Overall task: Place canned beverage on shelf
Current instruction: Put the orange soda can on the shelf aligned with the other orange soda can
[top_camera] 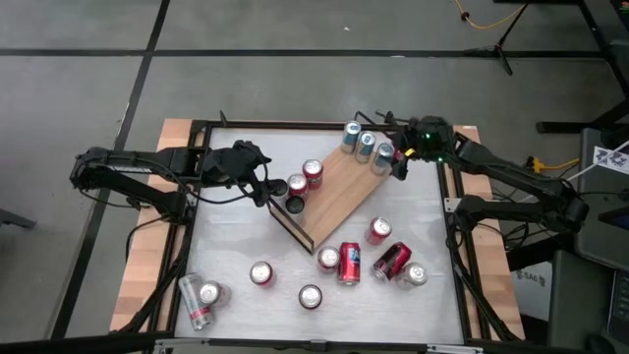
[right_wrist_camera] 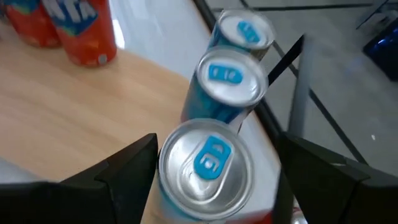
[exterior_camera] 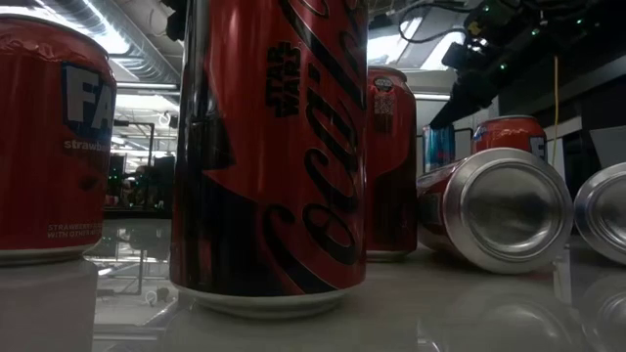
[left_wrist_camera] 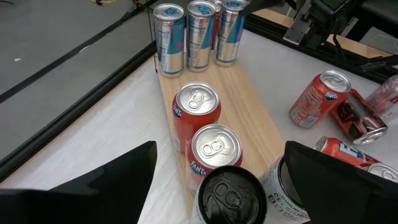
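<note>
High view: The flat light-wood shelf board [top_camera: 339, 192] lies diagonally at the frame's centre on the white tabletop [top_camera: 236, 246]. Three slim silver-and-blue cans [top_camera: 366, 146] stand in a row at its upper right end; two orange cans [top_camera: 305, 179] and two black-topped cans [top_camera: 294, 205] stand at its left end. The right gripper [top_camera: 401, 165] sits at the upper right, just beside the nearest slim can. The left gripper [top_camera: 263, 187] sits at centre left, beside the black-topped cans. Loose cans, upright and toppled, remain across the lower frame, so the task appears unfinished.

Low view: A tall red-and-black cola can [exterior_camera: 269, 156] fills the centre foreground. A can lying on its side [exterior_camera: 499, 210] shows its base at right. The right gripper can be identified at the upper right.

Left wrist view: The left gripper's fingers [left_wrist_camera: 93, 186] are spread wide, straddling the black-topped can at lower centre without touching it. The rows fill the board from its ends, probably to keep the middle free.

Right wrist view: The right gripper's fingers [right_wrist_camera: 118, 171] stand apart on either side of the nearest slim can [right_wrist_camera: 208, 162] with visible gaps; the can stands released on the shelf edge beside the black wire rail [right_wrist_camera: 286, 59].
</note>
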Controlling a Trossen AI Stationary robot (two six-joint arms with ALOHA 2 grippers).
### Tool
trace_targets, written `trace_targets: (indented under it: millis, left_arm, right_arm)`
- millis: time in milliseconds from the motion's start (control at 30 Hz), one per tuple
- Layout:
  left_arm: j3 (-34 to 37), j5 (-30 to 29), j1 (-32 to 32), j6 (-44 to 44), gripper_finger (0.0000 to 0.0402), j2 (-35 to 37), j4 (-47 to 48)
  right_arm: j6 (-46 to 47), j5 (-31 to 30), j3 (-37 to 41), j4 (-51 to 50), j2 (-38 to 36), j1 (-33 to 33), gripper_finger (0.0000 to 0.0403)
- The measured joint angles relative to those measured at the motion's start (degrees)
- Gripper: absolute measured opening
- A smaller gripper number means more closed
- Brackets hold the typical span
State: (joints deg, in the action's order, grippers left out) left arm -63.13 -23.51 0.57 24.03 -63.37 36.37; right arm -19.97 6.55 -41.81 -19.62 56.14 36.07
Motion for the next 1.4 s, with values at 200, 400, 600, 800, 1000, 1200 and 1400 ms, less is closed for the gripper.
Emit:
trace_targets:
  millis: [200,400,600,800,1000,1200,1400]
  left_arm:
    - [0.0,0.0,0.0,0.0,0.0346,0.0,0.0]
    - [0.0,0.0,0.0,0.0,0.0346,0.0,0.0]
    - [0.0,0.0,0.0,0.0,0.0346,0.0,0.0]
    - [0.0,0.0,0.0,-0.3,0.0346,0.0,0.0]
    - [0.0,0.0,0.0,-0.3,0.0346,0.0,0.0]
    - [0.0,0.0,0.0,-0.2,0.0346,0.0,0.0]
    - [0.0,0.0,0.0,-0.3,0.0346,0.0,0.0]
  right_arm:
    - [0.0,0.1,-3.8,-0.7,0.0,0.0,0.0321]
    - [0.0,0.5,-8.4,-4.1,0.0,0.0,0.0321]
    - [0.2,0.5,-12.1,-7.1,0.0,0.0,0.0321]
    - [1.3,5.2,-14.2,-9.0,0.0,-0.1,0.0321]
    - [6.4,18.0,-14.7,-9.0,0.0,-0.1,0.0321]
    - [9.8,24.8,-14.7,-9.0,0.0,-0.1,0.0321]
    - [9.9,22.8,-14.7,-8.9,0.0,-3.7,0.0321]
